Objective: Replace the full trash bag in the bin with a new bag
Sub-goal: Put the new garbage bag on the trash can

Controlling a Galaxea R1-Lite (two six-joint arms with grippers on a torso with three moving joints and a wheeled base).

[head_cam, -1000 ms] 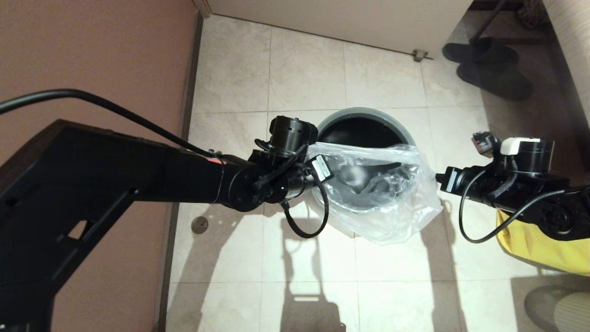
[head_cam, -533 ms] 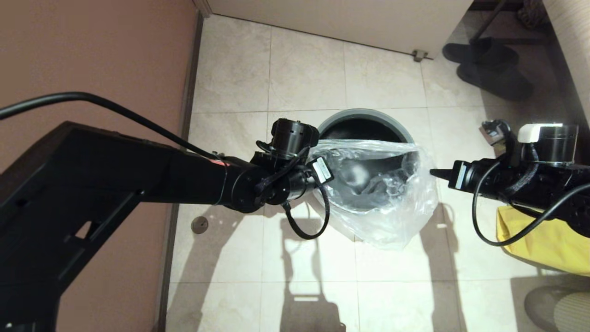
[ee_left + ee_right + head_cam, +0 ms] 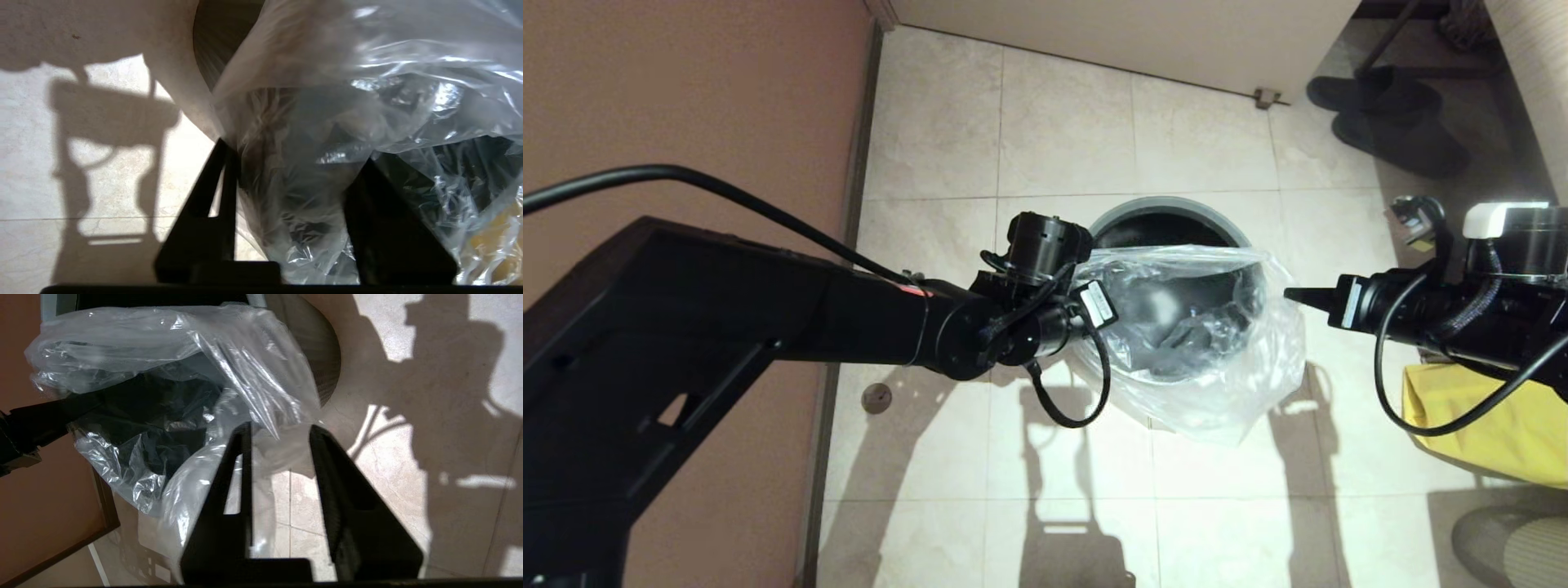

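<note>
Your new bag (image 3: 1201,343) is draped over only the near half of the bin (image 3: 1168,214), its far rim still bare, and much of the film hangs down the outside toward the floor (image 3: 1062,131). The left gripper (image 3: 294,157) has its fingers parted with plastic lying loose between them, and the right gripper (image 3: 280,430) stands apart with only a fringe of film at its tips — neither pinches anything. Unheld, the bag could slide off the rim — or a closing finger could snag one layer and tear it.
</note>
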